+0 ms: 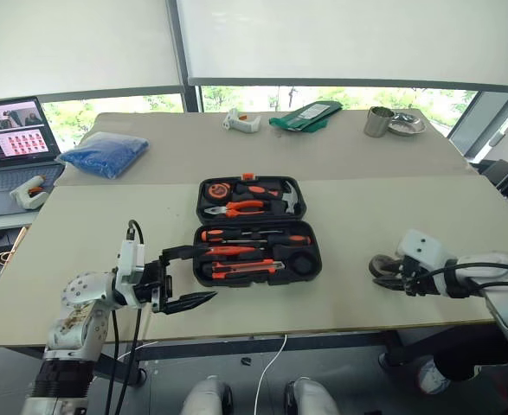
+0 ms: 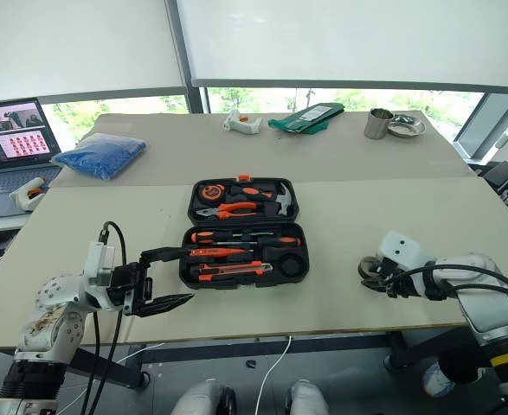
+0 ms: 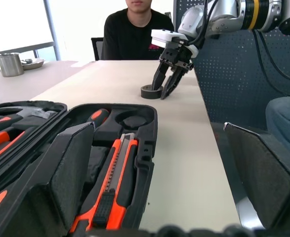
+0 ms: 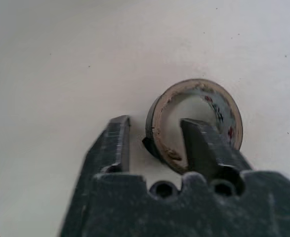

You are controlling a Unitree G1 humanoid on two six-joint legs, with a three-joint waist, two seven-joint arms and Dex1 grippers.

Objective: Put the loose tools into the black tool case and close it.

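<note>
Black tool case (image 1: 258,232) lies open at the middle of the near table (image 1: 106,225), lid half on the far side, tray half nearer. Lid half holds the orange-handled pliers (image 1: 243,207), hammer (image 1: 284,197) and tape measure (image 1: 215,188). Tray half already seats two black-and-orange screwdrivers (image 1: 254,236), the slim tester screwdriver (image 1: 236,251) and the utility knife (image 1: 247,268); the round pocket (image 1: 302,263) at its right end looks empty. Judged status: four of five loose tools stowed. The tape roll (image 4: 194,123) is the one still out, flat on the table well to the right of the case, near the front edge. Right gripper (image 4: 157,148) straddles the roll's wall, one finger inside the ring and one outside, a gap showing beside the outer finger; whether the pinch is firm I cannot tell. Left gripper (image 1: 184,278) hangs spread wide and empty just left of the case's near-left corner. Remaining: lift roll, place in case, shut lid.
</note>
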